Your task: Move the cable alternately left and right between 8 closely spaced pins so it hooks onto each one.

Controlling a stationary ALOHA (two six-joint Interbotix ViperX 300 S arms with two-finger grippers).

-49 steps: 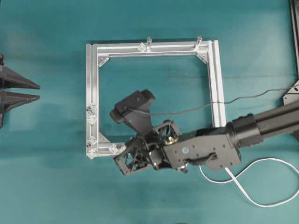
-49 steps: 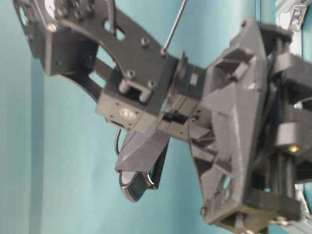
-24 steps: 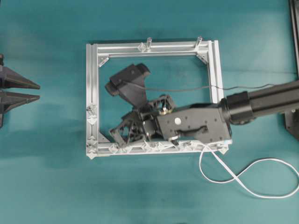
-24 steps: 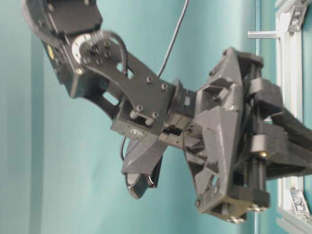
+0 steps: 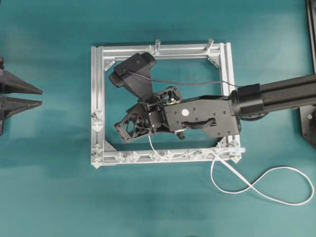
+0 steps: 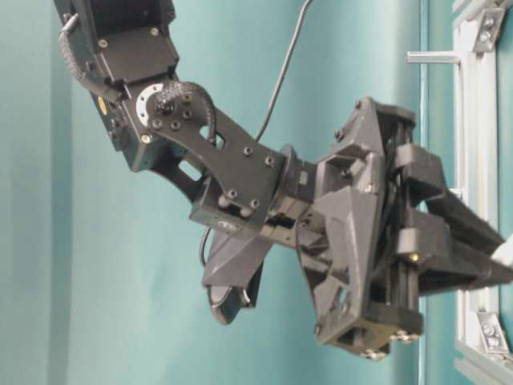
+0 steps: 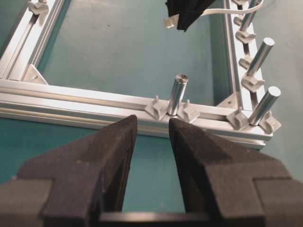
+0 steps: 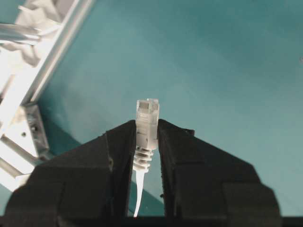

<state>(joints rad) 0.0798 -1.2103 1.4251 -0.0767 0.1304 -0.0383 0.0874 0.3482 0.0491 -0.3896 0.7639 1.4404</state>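
We see the right gripper (image 5: 126, 129) inside the frame (image 5: 97, 98), its jaws clamped on the plug (image 8: 147, 124) at the cable's end, the plug's clear tip poking out past the fingertips. From the plug, the cable (image 5: 256, 190) drops to the bottom rail, runs along the row of pins (image 5: 163, 155) there, leaves the frame at its lower right corner and lies in a loose figure-of-eight loop on the table (image 5: 49, 197).

In the overhead view we judge that the cable lies along or among the bottom-rail pins, but the picture is too coarse to count how many it truly hooks or whether it alternates sides. More pins sit on the left rail, and none of these carries the cable yet; by our reading, weaving is partly done at best, with the stretch nearest the gripper hanging free above the rail.

The left gripper (image 7: 150, 142) is parked well off to the left, jaws partly open and holding nothing; its camera looks at a round post (image 7: 176, 93) on the near rail.

The table is a flat teal surface, bare but for the aluminium frame and the slack cable. We can make out little of the room: teal fills every view, apart from dark fittings at the right edge of the overhead view.
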